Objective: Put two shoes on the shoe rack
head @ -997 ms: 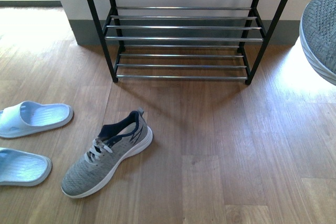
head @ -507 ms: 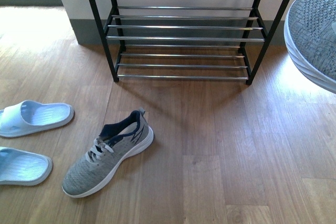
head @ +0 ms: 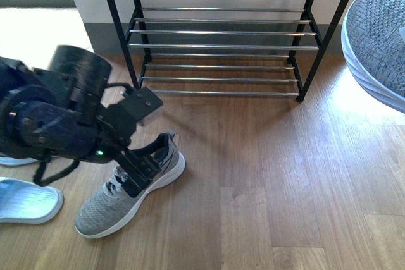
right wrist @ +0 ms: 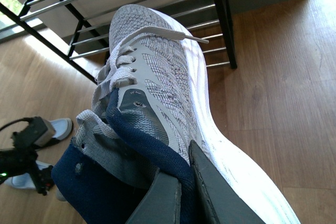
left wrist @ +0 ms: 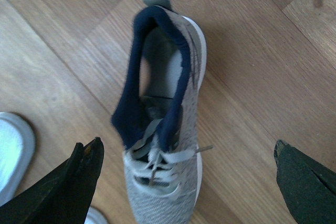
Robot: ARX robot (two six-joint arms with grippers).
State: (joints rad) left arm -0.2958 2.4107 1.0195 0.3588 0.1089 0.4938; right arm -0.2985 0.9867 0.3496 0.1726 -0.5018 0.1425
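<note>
Rack [head: 221,33] holds no shoe yet: right gripper [right wrist: 181,163] clamps one shoe [right wrist: 152,77] in the air, left gripper [left wrist: 187,144] hangs spread over floor shoe [left wrist: 168,66].

The left arm [head: 57,118] is clad throughout in matte black housings, with a large drum-shaped joint casing [head: 79,67], a flat pale grey rectangular block [head: 144,104] mounted toward the wrist, one small green indicator light [head: 99,153] lit on the forearm housing, and a thin black cable [head: 60,173] looping loose beneath it. The left gripper fingers [left wrist: 73,187] are black, broad and tapering to blunt tips, one tip carrying a brownish edge in the left wrist view. The right gripper fingers [right wrist: 220,203] are flat, straight-edged plates in dark grey, smooth-faced, one face catching the light paler than the other.
</note>
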